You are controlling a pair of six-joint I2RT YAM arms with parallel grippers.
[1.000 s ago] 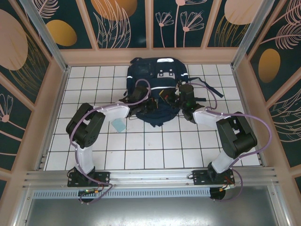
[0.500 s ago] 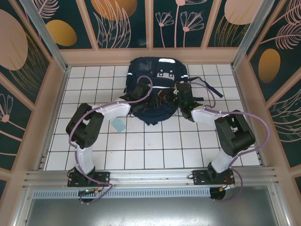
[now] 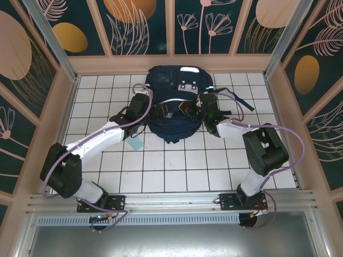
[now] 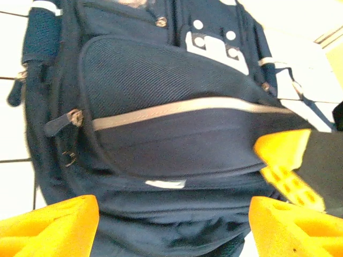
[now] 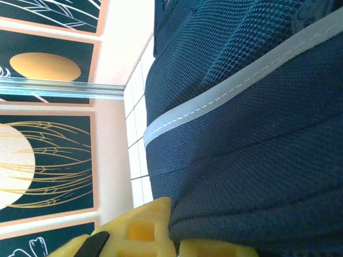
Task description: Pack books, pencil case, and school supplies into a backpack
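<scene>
The navy backpack (image 3: pixel 171 88) lies at the far middle of the tiled table, its white stripe (image 4: pixel 177 107) and mesh front facing the left wrist view. My left gripper (image 3: pixel 159 111) (image 4: pixel 174 217) hovers open at the bag's near left side, yellow fingers (image 4: pixel 53 227) wide apart with nothing between them. My right gripper (image 3: pixel 197 110) (image 5: pixel 174 238) is shut, pinching the backpack's navy fabric (image 5: pixel 241 160) on the near right side. One of the school supplies, a small pale blue-green square (image 3: pixel 135 143), lies on the tiles left of the bag. The books and the pencil case are out of view.
Wooden walls with painted panels (image 3: pixel 37 107) enclose the white tiled floor (image 3: pixel 177 166). A dark strap (image 3: pixel 236 101) loops out right of the bag. A metal rail (image 3: pixel 171 201) runs along the near edge by the arm bases.
My left gripper has opened from shut and let go of the bag. The left arm has stretched out, its elbow swinging to the lower left. The right gripper keeps its pinch.
</scene>
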